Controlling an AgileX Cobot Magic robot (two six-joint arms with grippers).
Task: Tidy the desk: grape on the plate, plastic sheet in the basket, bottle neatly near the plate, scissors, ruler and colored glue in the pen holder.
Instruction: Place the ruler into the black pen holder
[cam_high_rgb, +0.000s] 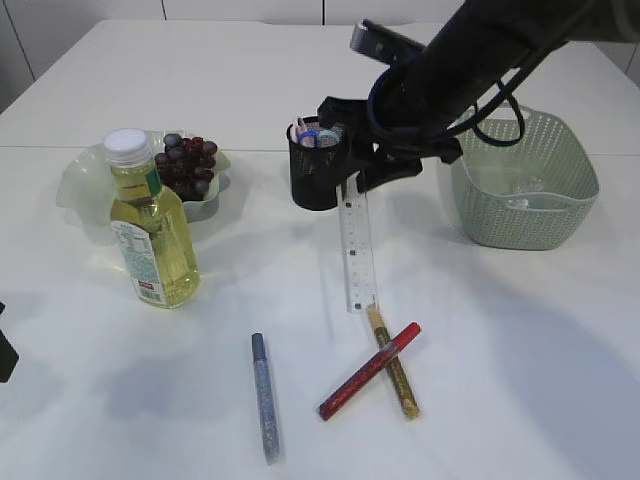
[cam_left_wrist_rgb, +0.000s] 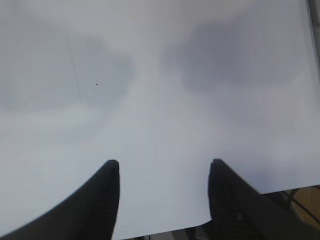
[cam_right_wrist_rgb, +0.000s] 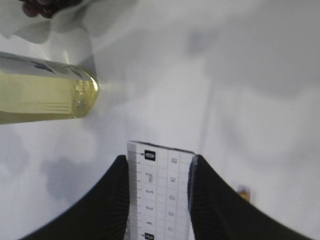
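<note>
Ruler step: my right claw clamps the ruler beside the pen holder. Next: lift, tip in. Left claw open, idle.

A white table fills almost the whole exterior view, its top smooth and matte, with a thin seam running across it in the far half. Soft grey shadows lie in broad patches on the near part of the surface, so the light is diffuse and comes from above. Beyond the far edge stands a pale wall of flat panels divided by narrow vertical joints. In the left wrist view the same white surface spreads ahead of the fingers, blotched with blurred shadows, and its near edge shows below and to the right of them, where dark cables and a strip of brownish floor appear.
</note>
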